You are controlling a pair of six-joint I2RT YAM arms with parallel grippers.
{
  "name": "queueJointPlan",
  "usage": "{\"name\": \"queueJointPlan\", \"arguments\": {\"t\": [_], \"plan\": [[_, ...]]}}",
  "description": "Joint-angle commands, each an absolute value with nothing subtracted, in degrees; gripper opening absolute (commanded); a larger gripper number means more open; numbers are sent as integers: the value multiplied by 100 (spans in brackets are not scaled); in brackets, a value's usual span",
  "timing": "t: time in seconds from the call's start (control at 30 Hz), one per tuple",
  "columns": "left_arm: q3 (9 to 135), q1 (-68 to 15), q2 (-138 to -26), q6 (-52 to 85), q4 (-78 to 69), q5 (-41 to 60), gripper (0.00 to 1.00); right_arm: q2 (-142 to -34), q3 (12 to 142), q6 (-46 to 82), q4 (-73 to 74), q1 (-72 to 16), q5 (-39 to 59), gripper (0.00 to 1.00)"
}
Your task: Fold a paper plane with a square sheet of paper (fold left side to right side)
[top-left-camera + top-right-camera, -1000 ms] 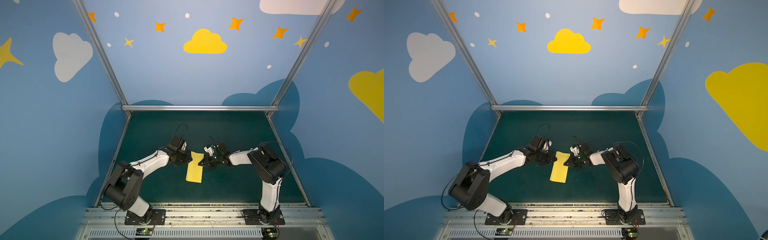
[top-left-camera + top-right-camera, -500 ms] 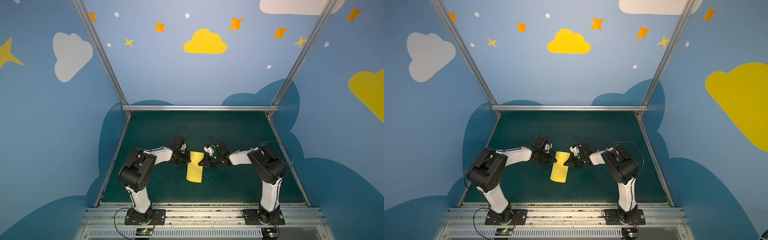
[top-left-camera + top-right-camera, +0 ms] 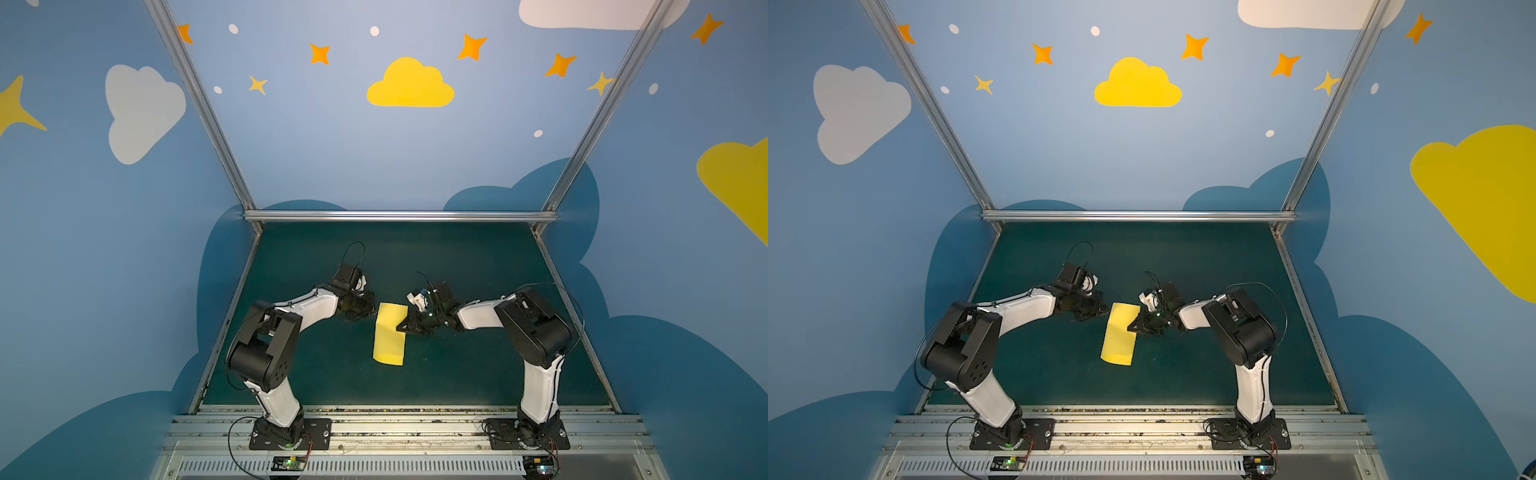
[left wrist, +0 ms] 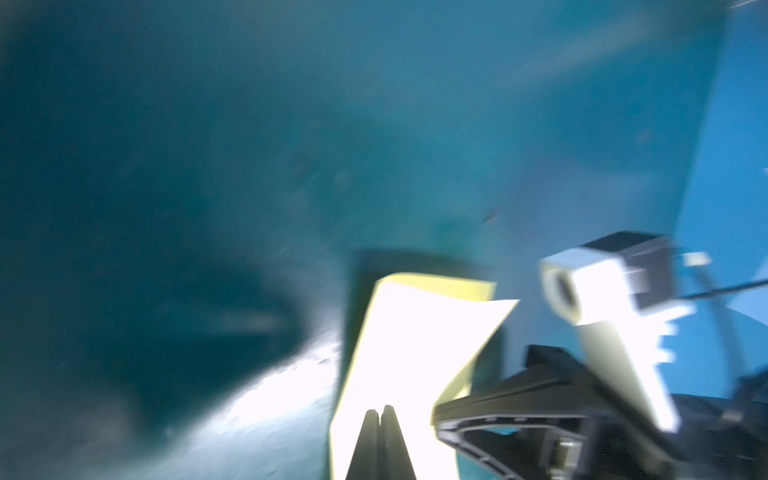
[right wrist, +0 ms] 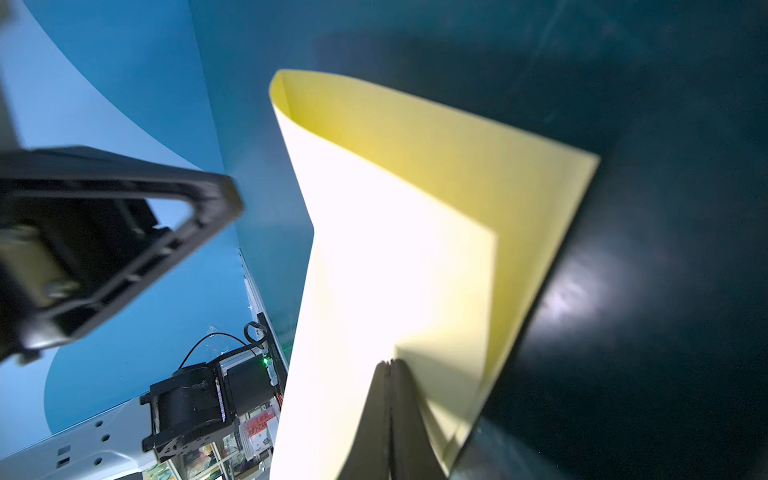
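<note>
Dark green mat [image 3: 478, 266] carries the square sheet of paper [image 3: 390, 338], doubled over (top layer bowing up), between the left gripper [image 3: 372, 311] and right gripper [image 3: 401, 328]. Both pairs of jaws are pressed together. The right tips meet one long edge, and the left tips sit just beside the opposite edge.

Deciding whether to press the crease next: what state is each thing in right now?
square sheet of paper: folded over in half, fold rounded and uncreased, top layer bowed up.
left hand: shut, tips at the sheet's left edge, contact unclear.
right hand: shut, tips on the sheet's right edge.
</note>
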State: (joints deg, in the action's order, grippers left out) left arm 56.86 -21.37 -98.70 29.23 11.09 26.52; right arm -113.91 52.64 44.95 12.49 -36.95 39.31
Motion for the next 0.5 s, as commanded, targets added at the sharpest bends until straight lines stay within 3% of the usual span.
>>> {"name": "queueJointPlan", "arguments": {"t": [0.0,0.47], "plan": [[5927,-2161,-10159,2775,1144,2893,4,-12126,4913,4394,-131,-3796,2610,0],[6101,-2051,-11056,2841,879,2640,4,-12105,4887,4396,-158,-3793,2592,0]]}}
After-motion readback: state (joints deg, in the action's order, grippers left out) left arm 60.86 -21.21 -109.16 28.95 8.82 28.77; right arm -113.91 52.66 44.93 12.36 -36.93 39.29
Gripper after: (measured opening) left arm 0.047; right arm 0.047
